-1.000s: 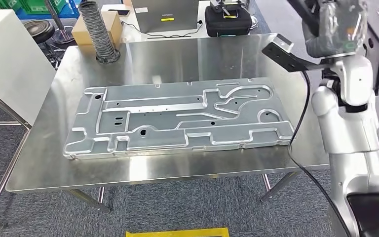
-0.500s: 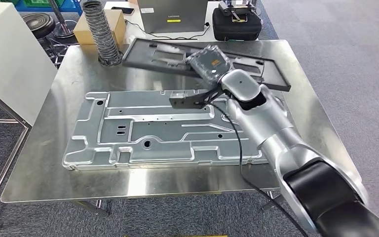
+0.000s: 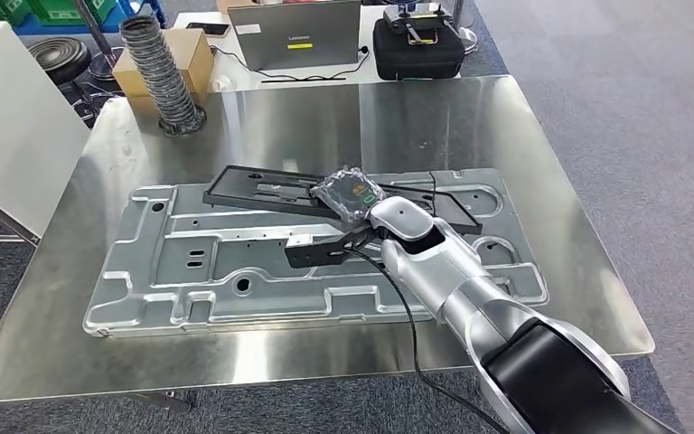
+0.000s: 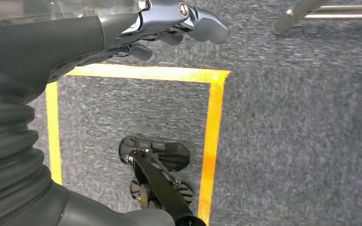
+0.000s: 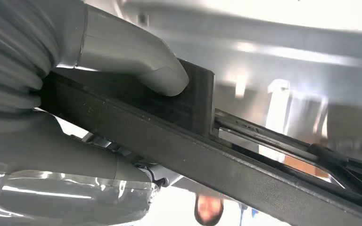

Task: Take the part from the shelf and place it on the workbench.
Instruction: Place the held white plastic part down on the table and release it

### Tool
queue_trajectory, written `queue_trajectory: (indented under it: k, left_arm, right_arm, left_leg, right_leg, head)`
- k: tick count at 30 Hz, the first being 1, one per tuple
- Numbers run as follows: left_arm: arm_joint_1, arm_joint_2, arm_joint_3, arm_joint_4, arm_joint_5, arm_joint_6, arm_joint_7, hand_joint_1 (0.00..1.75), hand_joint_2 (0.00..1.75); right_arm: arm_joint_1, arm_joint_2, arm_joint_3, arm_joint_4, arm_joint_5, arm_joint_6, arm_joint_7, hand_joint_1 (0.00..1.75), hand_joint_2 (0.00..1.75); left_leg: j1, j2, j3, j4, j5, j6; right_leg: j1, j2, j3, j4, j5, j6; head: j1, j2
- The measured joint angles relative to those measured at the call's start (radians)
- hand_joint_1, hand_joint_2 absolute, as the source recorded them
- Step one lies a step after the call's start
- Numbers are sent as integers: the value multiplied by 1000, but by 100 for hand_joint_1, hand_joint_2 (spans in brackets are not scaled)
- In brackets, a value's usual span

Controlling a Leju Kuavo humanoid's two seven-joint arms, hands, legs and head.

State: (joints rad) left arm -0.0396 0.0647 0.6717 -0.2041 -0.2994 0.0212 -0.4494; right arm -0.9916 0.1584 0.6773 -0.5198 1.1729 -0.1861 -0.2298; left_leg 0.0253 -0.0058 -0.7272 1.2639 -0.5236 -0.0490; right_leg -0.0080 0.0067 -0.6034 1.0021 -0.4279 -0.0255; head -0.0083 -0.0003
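Note:
The part is a long flat black frame (image 3: pixel 262 191) with cut-outs, held level just above the back half of the large silver stamped panel (image 3: pixel 190 262) that lies on the steel workbench (image 3: pixel 325 117). My right hand (image 3: pixel 351 194) grips the frame near its middle, the arm reaching in from the lower right. In the right wrist view the thumb (image 5: pixel 136 61) presses on the black frame (image 5: pixel 207 141) with the silver panel (image 5: pixel 287 56) close behind it. My left hand (image 4: pixel 169 23) hangs beside me over the grey carpet, fingers loosely curled, holding nothing.
At the workbench's far left corner stands a grey ribbed hose (image 3: pixel 155 72) before a cardboard box (image 3: pixel 190 54). A laptop (image 3: pixel 294 34) and a black case (image 3: pixel 418 45) sit on a table behind. A white cabinet (image 3: pixel 9 127) is at left. Yellow floor tape (image 4: pixel 212 136) marks the carpet.
My right arm swung down from high at the right, carrying the black frame over the bench and lowering it toward me onto the silver panel. The head view also shifted.

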Motion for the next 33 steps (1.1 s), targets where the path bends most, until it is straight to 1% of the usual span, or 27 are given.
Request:
queue_trajectory:
  k: [2, 3, 4, 7, 8, 9, 10, 11, 12, 13, 14, 15, 16, 17, 18, 19, 20, 21, 23, 24, 25, 27, 28, 29, 30, 31, 33]
  left_arm:
    - [1, -1, 3, 0, -5, -3, -16, 0, 175]
    - [0, -1, 4, 0, -6, -5, -21, 0, 175]
    - [-1, -2, 6, 0, -7, -7, -24, 0, 175]
    - [-1, -4, 9, 0, -12, -11, -31, 0, 175]
    - [-2, -5, 10, 0, -15, -12, -35, 0, 131]
    - [-2, -6, 11, 0, -19, -13, -38, 0, 87]
    - [-3, -7, 12, 0, -21, -13, -43, 0, 44]
    - [-3, -8, 15, 0, -23, -13, -47, 0, 0]
    - [-4, -8, 19, 0, -24, -12, -51, 0, 0]
    - [-4, -10, 24, 0, -24, -11, -54, 0, 0]
    - [-4, -11, 29, 0, -25, -10, -56, 0, 0]
    - [-4, -12, 33, 0, -25, -9, -57, 0, 0]
    - [-4, -14, 37, 0, -25, -9, -59, 0, 0]
    - [-4, -16, 41, 0, -25, -9, -63, 0, 0]
    - [-4, -19, 46, 0, -25, -11, -67, 0, 0]
    - [-4, -21, 51, 0, -25, -13, -73, 0, 0]
    - [-3, -23, 56, 0, -25, -15, -79, 0, 0]
    - [-3, -25, 61, 0, -25, -17, -85, 0, 0]
    - [-2, -27, 72, 0, -27, -19, -95, 0, 0]
    - [-1, -28, 78, 0, -28, -20, -99, 0, 0]
    - [-1, -29, 84, 0, -29, -19, -102, 0, 0]
    - [2, -31, 96, 0, -29, -14, -105, 0, 0]
    - [3, -32, 103, 0, -28, -8, -105, 0, 0]
    - [6, -34, 111, 0, -27, -2, -105, 0, 0]
    - [9, -36, 118, 0, -26, 4, -105, 0, 0]
    - [12, -38, 126, 0, -24, 9, -105, 0, 0]
    - [15, -42, 144, 0, -19, 18, -105, 0, 0]
  right_arm:
    - [6, 1, 2, 9, -25, 5, -9, 87, 87]
    - [7, 1, 2, 12, -36, 6, -13, 44, 44]
    - [7, 1, 3, 15, -46, 6, -16, 0, 0]
    - [11, 1, 5, 20, -72, 6, -24, 0, 0]
    - [12, 1, 5, 20, -84, 6, -27, 0, 0]
    - [13, 1, 5, 20, -97, 7, -31, 0, 0]
    - [13, 1, 6, 20, -113, 7, -37, 0, 0]
    - [15, 1, 6, 20, -131, 8, -45, 0, 0]
    - [17, 1, 5, 20, -153, 10, -57, 0, 0]
    - [21, 1, 4, 18, -181, 15, -72, 0, 0]
    - [26, 1, 1, 12, -211, 22, -88, 0, 0]
    - [30, 1, -4, 3, -244, 31, -105, 0, 0]
    - [33, 1, -10, -10, -277, 43, -123, 0, 0]
    - [34, 1, -16, -26, -310, 55, -140, 0, 0]
    - [34, 1, -24, -43, -346, 68, -159, 0, 0]
    - [36, 0, -32, -63, -388, 81, -180, 0, 0]
    - [40, -3, -42, -88, -437, 95, -201, 0, 0]
    - [46, -8, -52, -117, -490, 107, -219, 0, 0]
    - [65, -26, -77, -195, -614, 127, -248, 0, 0]
    - [75, -37, -92, -241, -677, 132, -258, 0, 0]
    - [87, -48, -110, -292, -741, 130, -270, 0, 0]
    - [120, -74, -157, -401, -851, 90, -298, 0, 0]
    - [143, -88, -185, -460, -893, 52, -313, 0, 0]
    - [168, -102, -216, -525, -925, 7, -328, 0, 0]
    - [194, -115, -248, -593, -943, -40, -338, 0, 0]
    - [219, -127, -283, -664, -950, -89, -345, 0, 0]
    - [262, -149, -354, -799, -937, -190, -353, 0, 0]
  left_leg:
    - [-1, 0, 51, -134, 82, 6]
    - [-2, 0, 77, -195, 106, 11]
    - [-4, 0, 94, -233, 117, 16]
    - [-6, -1, 102, -251, 112, 32]
    - [-5, 0, 104, -253, 112, 39]
    - [-4, 0, 106, -256, 112, 45]
    - [-3, 0, 108, -258, 112, 51]
    - [-4, 1, 109, -258, 111, 54]
    - [-4, 1, 109, -258, 110, 56]
    - [-5, 1, 110, -257, 109, 57]
    - [-6, 1, 111, -256, 108, 58]
    - [-7, 0, 112, -255, 107, 58]
    - [-8, 0, 114, -255, 106, 57]
    - [-8, -1, 116, -254, 105, 56]
    - [-11, -1, 117, -252, 103, 54]
    - [-12, -1, 117, -251, 102, 51]
    - [-13, -1, 117, -251, 101, 47]
    - [-14, -1, 117, -252, 100, 42]
    - [-14, 0, 118, -250, 96, 32]
    - [-14, 0, 113, -235, 82, 28]
    - [-14, 0, 98, -198, 57, 23]
    - [-10, 1, 48, -73, -15, 15]
    - [-8, 1, 25, -13, -42, 10]
    - [-6, 1, 14, 20, -51, 7]
    - [-3, 2, 22, 14, -41, 4]
    - [0, 2, 50, -32, -14, 3]
    - [4, 1, 125, -167, 39, 2]
  right_leg:
    - [1, 3, 10, 3, -11, 6]
    - [3, 5, 13, 6, -15, 10]
    - [5, 6, 13, 8, -18, 15]
    - [6, 7, 12, 8, -23, 31]
    - [5, 6, 10, 17, -31, 36]
    - [5, 5, -2, 44, -49, 40]
    - [4, 4, -24, 92, -75, 44]
    - [3, 3, -56, 158, -106, 46]
    - [3, 3, -92, 228, -133, 48]
    - [2, 3, -121, 282, -148, 48]
    - [2, 3, -136, 303, -144, 48]
    - [2, 2, -130, 283, -121, 45]
    - [3, 2, -107, 228, -85, 41]
    - [5, 2, -73, 153, -47, 34]
    - [8, 1, -41, 85, -20, 28]
    - [11, 0, -20, 39, -5, 24]
    - [14, -1, -10, 16, -2, 21]
    - [15, -1, -9, 11, -3, 20]
    - [10, -2, -3, 1, 2, 13]
    - [7, -3, 1, -6, 7, 9]
    - [3, -5, 5, -12, 11, 5]
    - [2, -10, 6, -13, 14, 1]
    - [2, -11, 5, -11, 14, 2]
    - [2, -12, 4, -10, 14, 2]
    - [1, -13, 2, -7, 13, 4]
    - [0, -13, 1, -4, 12, 7]
    - [-1, -11, -3, 6, 9, 18]
  head:
    - [0, 0]
    - [0, 0]
    - [0, 0]
    - [1, 0]
    - [1, 0]
    - [2, 0]
    - [3, 0]
    - [4, 0]
    - [4, 0]
    - [4, 0]
    - [4, 0]
    - [4, 0]
    - [4, 0]
    - [4, 0]
    - [3, 0]
    - [3, 0]
    - [3, 0]
    - [3, 0]
    - [3, 0]
    - [1, 0]
    - [-1, 0]
    - [-5, 0]
    - [-5, 0]
    - [-5, 0]
    - [-5, 0]
    - [-5, 0]
    - [-5, 0]
